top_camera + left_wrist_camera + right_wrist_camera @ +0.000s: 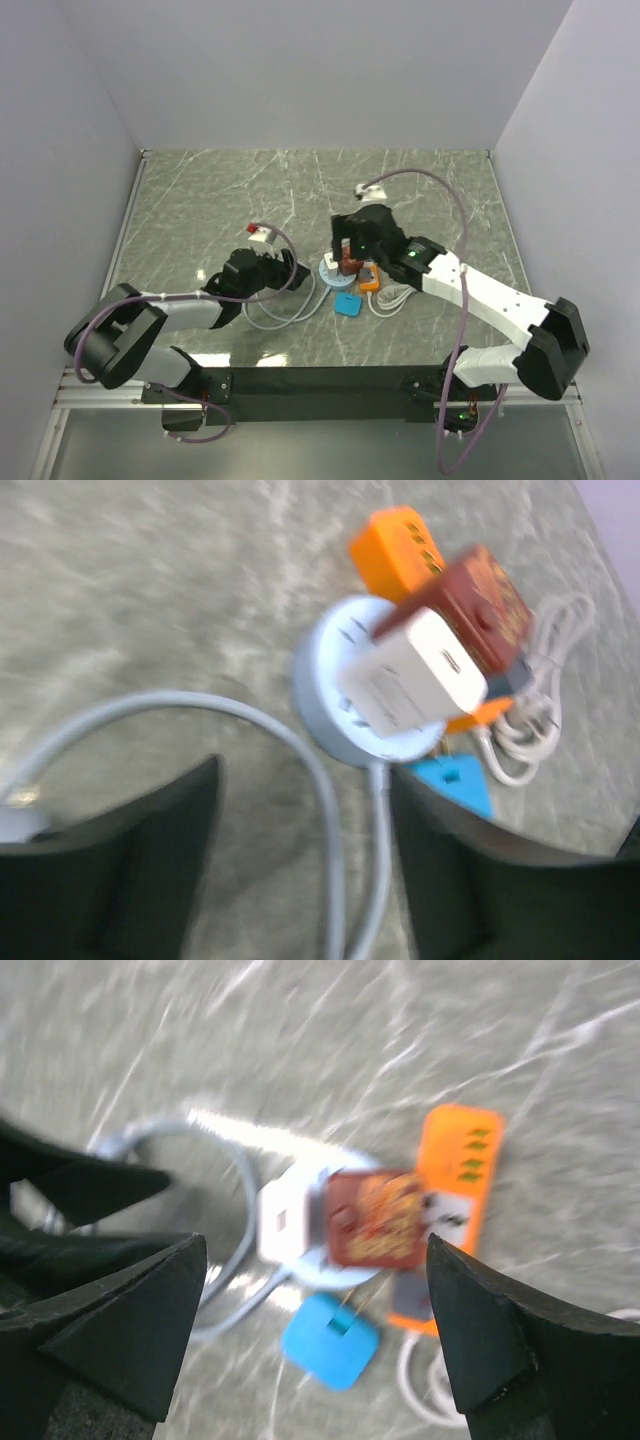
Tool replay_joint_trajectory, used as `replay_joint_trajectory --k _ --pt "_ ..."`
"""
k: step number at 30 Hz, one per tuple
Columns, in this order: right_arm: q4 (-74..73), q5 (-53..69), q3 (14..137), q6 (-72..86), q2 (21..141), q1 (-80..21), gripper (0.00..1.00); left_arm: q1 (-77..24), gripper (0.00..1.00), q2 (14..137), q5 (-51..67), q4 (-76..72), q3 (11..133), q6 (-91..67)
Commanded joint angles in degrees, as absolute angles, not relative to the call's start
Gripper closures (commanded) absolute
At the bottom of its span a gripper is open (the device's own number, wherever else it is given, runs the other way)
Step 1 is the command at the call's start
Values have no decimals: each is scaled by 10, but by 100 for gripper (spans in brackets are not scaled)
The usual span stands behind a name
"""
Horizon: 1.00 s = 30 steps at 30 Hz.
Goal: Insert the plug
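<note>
Between the two dark fingers (150,880) of my left gripper (305,780), low in the left wrist view, there is a wide gap. Nothing is clamped in it. A grey cable (322,810) runs up through that gap, clear of both fingers, to the round white socket (318,695) near the middle of the frame. The white plug (410,680) sits on the top face of that socket. A red-brown adapter (470,610) is pressed against its upper right side. The blur keeps me from telling how deep the plug is seated.

At the top of that view an orange power strip (395,550) lies just behind the socket. A blue piece (455,780) rests on the table (130,600) just below and to the right of the socket. A coiled white cable (535,730) lies at the right edge.

My right gripper (315,1250) also stands wide open. Its fingers sit at the lower left and lower right corners of the right wrist view and touch nothing. The plug and the adapter lie side by side in the centre of that frame, between the fingertips and beyond them.

From the top camera, both my grippers are close on either side of this cluster in the middle of the table, the left one to its left and the right one just above it.
</note>
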<state>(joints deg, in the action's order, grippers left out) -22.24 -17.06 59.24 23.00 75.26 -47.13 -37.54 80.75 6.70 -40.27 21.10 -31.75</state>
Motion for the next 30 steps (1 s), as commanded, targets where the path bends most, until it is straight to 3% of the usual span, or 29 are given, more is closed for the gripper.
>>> replay_joint_trajectory --k 1,3,6,12,22,30 --pt "-143 -171 555 212 706 -419 4 -320 21 760 25 -353 224 -309" --pt "-122 -171 540 203 692 -377 4 -285 1 743 37 -340 221 -313" --pt "-77 -147 527 190 661 -309 4 -202 1 712 45 -300 243 -308" --pt "-31 -90 512 179 617 -197 3 -136 1 674 19 -230 308 -314" --pt "-12 -48 454 192 511 -77 2 -120 1 637 -90 -148 414 -288" --pt "-28 -66 439 191 454 -67 2 -120 1 587 -134 -122 415 -304"
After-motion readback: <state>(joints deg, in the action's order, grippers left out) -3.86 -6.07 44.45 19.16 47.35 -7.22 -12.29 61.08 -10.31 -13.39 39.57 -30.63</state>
